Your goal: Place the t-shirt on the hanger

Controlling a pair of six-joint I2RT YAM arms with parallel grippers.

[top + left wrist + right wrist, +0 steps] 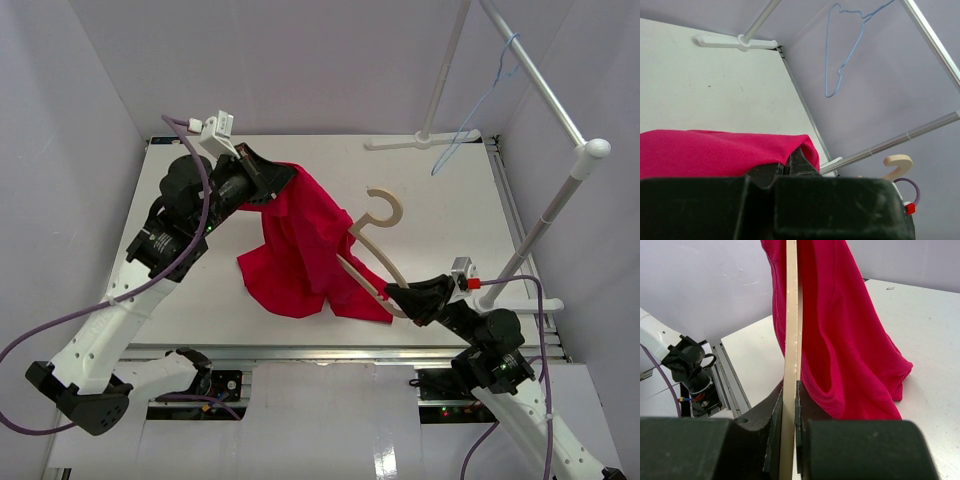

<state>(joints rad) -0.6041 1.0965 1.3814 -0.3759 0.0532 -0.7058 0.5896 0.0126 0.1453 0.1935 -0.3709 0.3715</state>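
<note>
The red t-shirt point(305, 245) hangs in the air over the table's middle, its lower part resting on the table. My left gripper point(285, 178) is shut on the t-shirt's upper edge, seen as a red fold over the jaws in the left wrist view point(715, 150). The tan wooden hanger point(385, 215) is held tilted, its hook up and its arm running into the cloth. My right gripper point(395, 297) is shut on the hanger's end; in the right wrist view the hanger point(790, 340) stands edge-on between the jaws with the t-shirt point(840, 340) draped beside it.
A white clothes rail point(545, 100) with a base point(420, 142) stands at the back right. A thin light-blue wire hanger point(475, 115) hangs from it, also in the left wrist view point(840, 50). The table's rail edge point(515, 215) runs along the right.
</note>
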